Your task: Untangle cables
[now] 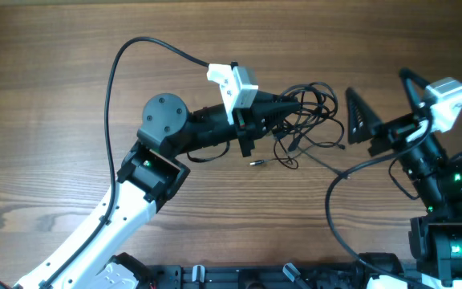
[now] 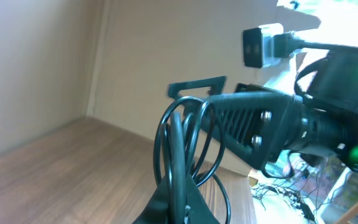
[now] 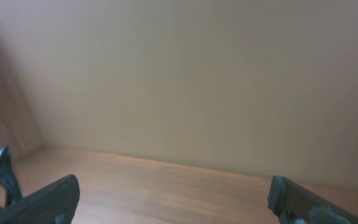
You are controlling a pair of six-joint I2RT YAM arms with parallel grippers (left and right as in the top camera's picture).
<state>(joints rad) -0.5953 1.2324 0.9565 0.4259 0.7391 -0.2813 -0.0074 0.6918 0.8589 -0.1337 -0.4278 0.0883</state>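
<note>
Black cables (image 1: 311, 112) bunch right of centre, toward the table's far edge, pinched in your left gripper (image 1: 295, 104). Your right gripper (image 1: 385, 100) gapes wide nearby. Pull hard and the loops may cinch tighter.

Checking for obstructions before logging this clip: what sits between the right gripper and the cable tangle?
Nothing: in the overhead view only a narrow strip of bare table separates the right gripper from the cable tangle.
</note>
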